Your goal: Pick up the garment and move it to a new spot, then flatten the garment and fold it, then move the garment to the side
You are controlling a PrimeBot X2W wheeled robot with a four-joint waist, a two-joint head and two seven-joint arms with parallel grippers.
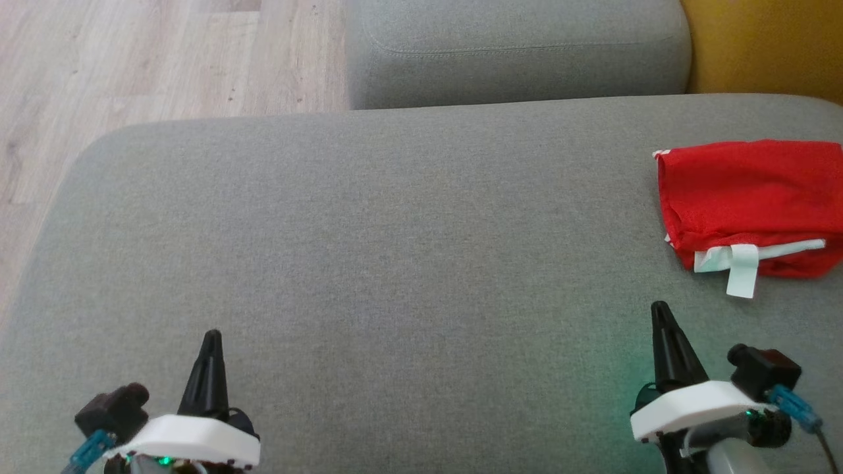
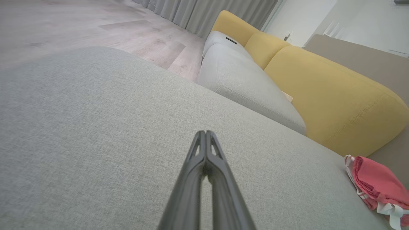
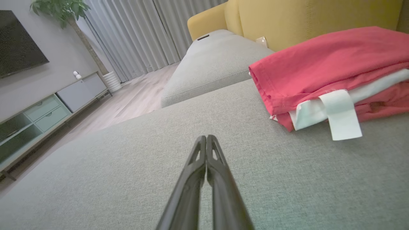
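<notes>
Garment: the red garment (image 1: 751, 197) lies folded in a compact stack at the right of the head view, on the grey seat cushion (image 1: 395, 230). Its right side is cut off by the frame edge.
Loose detail: a white tab (image 1: 743, 270) hangs out of the stack's lower edge onto the cushion.
Left gripper: the left gripper (image 1: 212, 339) sits at the lower left, jaws together on nothing, well apart from the garment.
Right gripper: the right gripper (image 1: 658, 309) sits at the lower right, jaws pressed together and empty, near the stack's lower left corner but not touching it.
Step in hand: judging by the tidy stack at the side, the fold and the last move look done or nearly so.
Doing it well: any further shift should take the stack by its folded left edge through all layers and slide it low, so the layers do not spill.
Edges: the cushion's rounded corner shows at the upper left, with wooden floor (image 1: 132, 59) beyond; a second grey cushion (image 1: 514, 52) and a yellow backrest (image 1: 764, 46) border the top.
Open room: the middle and left of the cushion offer broad bare fabric for arm travel.
</notes>
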